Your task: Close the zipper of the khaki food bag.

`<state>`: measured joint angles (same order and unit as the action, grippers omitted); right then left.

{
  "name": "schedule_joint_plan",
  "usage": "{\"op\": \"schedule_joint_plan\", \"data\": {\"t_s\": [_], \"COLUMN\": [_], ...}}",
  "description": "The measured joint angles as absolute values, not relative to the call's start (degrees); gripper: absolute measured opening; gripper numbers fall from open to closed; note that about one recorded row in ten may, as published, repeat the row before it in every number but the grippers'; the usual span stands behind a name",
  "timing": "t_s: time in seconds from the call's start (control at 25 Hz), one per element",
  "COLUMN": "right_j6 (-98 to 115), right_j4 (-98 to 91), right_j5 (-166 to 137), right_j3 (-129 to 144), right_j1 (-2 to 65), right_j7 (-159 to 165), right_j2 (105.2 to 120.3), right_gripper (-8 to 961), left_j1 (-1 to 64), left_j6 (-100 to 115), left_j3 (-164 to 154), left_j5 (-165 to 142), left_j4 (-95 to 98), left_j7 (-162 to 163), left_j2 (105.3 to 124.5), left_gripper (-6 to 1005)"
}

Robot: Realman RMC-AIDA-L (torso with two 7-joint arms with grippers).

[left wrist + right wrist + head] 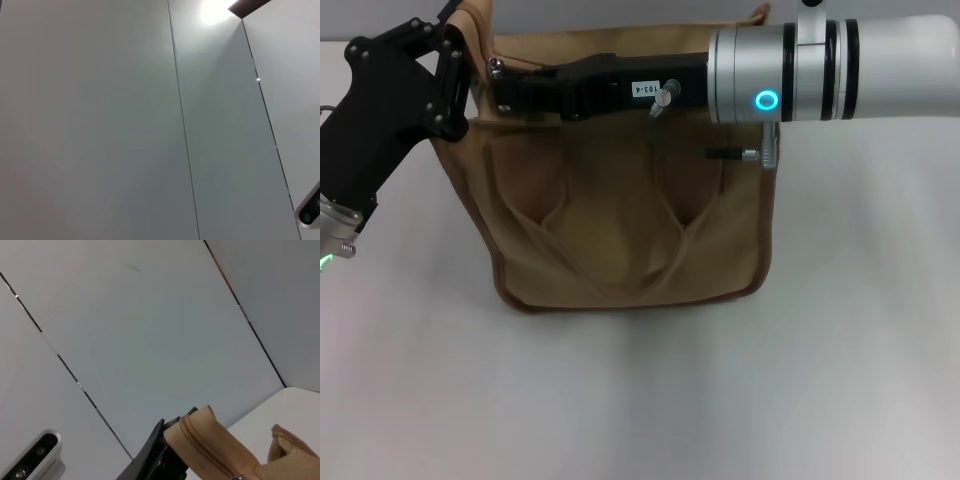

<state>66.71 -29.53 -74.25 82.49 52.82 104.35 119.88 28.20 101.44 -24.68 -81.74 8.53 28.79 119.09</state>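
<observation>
Khaki food bag (630, 225) standing on the white desk (720, 400), its zipped top edge lying along the far side, directly under the right arm. The right gripper (500, 85) reaches horizontally across the bag's top toward the robot's left; a small silver part at its tips may be the slider of the zipper (207, 452), though whether the fingers are clenched on it or released cannot be told. The left gripper (445, 70) is raised beside the bag's left top corner, forearm slanting up from the near-left; its black fingers (155, 455) press against the end of the fabric, apparently grasping that corner to brace it.

In the right wrist view, a stitched zip line runs along a folded khaki edge, with the dark fingers touching its end.

Judged risks: if the left grasp slackens, the soft canvas would bunch ahead of the slider rather than let it travel, and the bag could be dragged or tipped along the desk. If the right fingers hold only the tip of the pull tab, it could slip free under tension. Loose fabric near the corner could also catch in the teeth and jam the slider.
</observation>
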Motion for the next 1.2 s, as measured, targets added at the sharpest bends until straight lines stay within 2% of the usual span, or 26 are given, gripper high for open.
{"op": "schedule_joint_plan", "data": {"t_s": [1.2], "right_j6": [66.56], "right_j4": [-30.44], "right_j5": [-73.99], "right_j3": [83.71], "right_j1": [51.91], "right_j7": [104.91], "right_j2": [119.89], "right_gripper": [90], "left_j1": [28.56], "left_j6": [100.9], "left_j3": [-24.7], "left_j5": [-81.65], "left_j4": [8.35], "left_j7": [28.74], "left_j2": [119.0], "left_gripper": [21]}}
